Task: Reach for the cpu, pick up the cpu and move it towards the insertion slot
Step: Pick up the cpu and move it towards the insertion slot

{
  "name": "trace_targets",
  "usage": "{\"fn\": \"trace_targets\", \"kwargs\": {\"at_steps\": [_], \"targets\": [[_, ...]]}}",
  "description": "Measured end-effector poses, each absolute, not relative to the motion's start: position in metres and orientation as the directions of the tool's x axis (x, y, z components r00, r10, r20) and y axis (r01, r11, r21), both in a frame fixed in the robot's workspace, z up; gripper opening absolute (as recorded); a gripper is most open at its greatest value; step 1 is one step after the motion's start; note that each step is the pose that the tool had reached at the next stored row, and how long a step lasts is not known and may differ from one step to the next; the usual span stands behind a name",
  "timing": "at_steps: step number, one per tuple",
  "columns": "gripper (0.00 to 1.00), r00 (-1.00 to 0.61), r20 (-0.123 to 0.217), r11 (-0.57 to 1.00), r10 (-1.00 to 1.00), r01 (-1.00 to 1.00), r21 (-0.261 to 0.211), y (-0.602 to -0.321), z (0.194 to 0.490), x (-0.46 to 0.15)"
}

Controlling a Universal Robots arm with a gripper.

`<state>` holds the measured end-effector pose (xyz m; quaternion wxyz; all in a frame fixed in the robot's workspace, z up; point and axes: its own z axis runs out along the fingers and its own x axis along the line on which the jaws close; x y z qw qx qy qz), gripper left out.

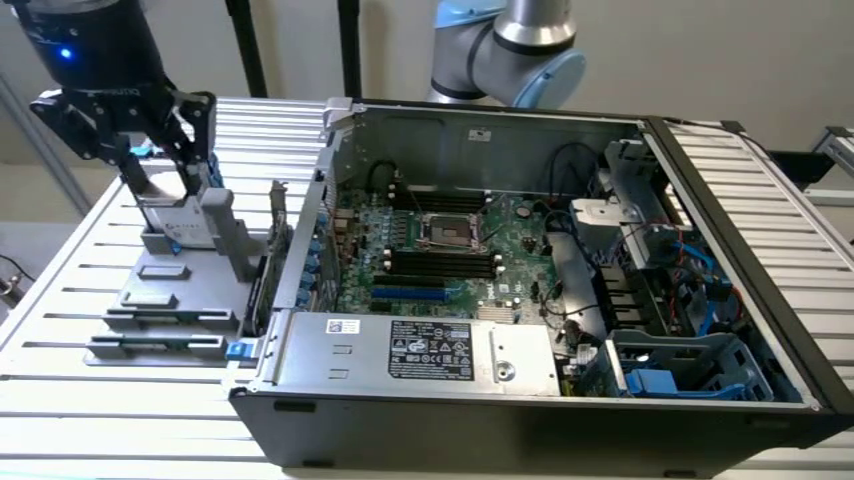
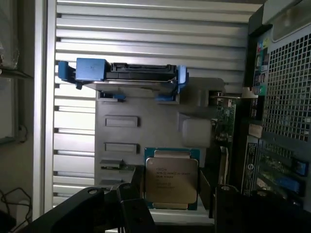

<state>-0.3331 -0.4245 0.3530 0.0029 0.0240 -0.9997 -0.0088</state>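
Hand (image 2: 176, 196) closed: fingers (image 2: 129, 204) on the cpu, one pressed against either side of it. Cpu grasped. Hand hung well above the counter, holding the chip.

Cpu was held flat, metal top up, printed text on it too small to read. It had a blue-green border and was in the air above a grey fixture (image 2: 121, 133).

Further along the same fixture, a hard drive (image 2: 138, 73) in a blue-edged frame stood upright, near the cpu but apart from it.

Fixture rested on a white slatted counter (image 1: 80, 400), just beside the open computer case (image 1: 534, 420) and on the exterior view's left of it.

Insertion slot (image 1: 447, 232) lay inside the case on the motherboard: shiny square frame, dark centre. Black memory slots (image 1: 441, 262) ran just beside it. Slot was well apart from the cpu and hand, with the case wall between them.

Power supply (image 1: 414, 350) with a white label sat along the case's near edge.
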Motion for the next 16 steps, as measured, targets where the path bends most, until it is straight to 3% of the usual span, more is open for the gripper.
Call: {"fn": "trace_targets", "kwargs": {"at_steps": [16], "targets": [[0.54,-0.999,0.003,0.997,-0.048,-0.048,0.063,-0.428,0.370,-0.260]]}}
